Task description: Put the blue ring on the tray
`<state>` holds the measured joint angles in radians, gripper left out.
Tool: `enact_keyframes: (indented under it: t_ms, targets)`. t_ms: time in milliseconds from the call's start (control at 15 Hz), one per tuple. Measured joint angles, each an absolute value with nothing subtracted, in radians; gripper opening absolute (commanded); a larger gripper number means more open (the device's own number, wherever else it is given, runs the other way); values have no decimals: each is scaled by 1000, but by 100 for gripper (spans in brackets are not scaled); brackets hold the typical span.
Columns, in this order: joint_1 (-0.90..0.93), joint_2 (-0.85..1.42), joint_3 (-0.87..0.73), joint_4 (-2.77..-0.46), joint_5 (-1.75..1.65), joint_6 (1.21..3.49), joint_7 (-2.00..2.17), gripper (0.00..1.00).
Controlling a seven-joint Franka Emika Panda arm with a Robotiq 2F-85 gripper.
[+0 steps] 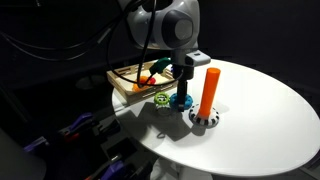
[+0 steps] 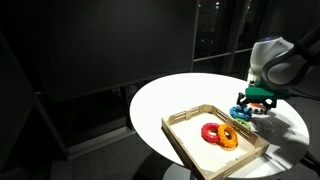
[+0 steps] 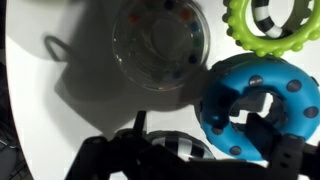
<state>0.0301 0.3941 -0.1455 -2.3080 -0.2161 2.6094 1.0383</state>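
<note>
The blue ring [image 3: 225, 95] lies flat on the white round table just under my gripper [image 3: 205, 140]. In the wrist view the gripper is open: one dark finger reaches into the ring's hole and the other stands apart to its left. In both exterior views the gripper [image 1: 182, 90] [image 2: 252, 106] hangs straight over the blue ring [image 1: 181, 101] [image 2: 243, 113]. The light wooden tray [image 1: 122, 84] [image 2: 185, 120] sits beside it on the table.
A green ring [image 1: 161, 99] [image 3: 262, 35] lies next to the blue one. A clear ring [image 3: 160, 40] lies nearby. An upright orange peg [image 1: 209, 88] on a striped base stands close by. A red ring [image 2: 210, 131] and an orange ring [image 2: 228, 137] lie in the tray.
</note>
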Motion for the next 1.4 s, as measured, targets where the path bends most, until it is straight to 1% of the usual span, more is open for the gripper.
enact_keyframes:
  t_ms: [133,333,533,600,667,1133,1400]
  targets:
    - [37,405,-151,-2300,-216,2609,1038,70]
    - [48,416,-161,-2291,-216,2609,1038,44]
    - [61,420,-174,-2285,-216,2609,1039,22]
    - [66,420,-179,-2283,-216,2609,1041,13]
    - [72,420,-185,-2279,-216,2609,1045,9]
    - [115,348,-200,-2273,-216,2592,1061,10]
    - [121,270,-154,-2274,-194,2546,1053,9]
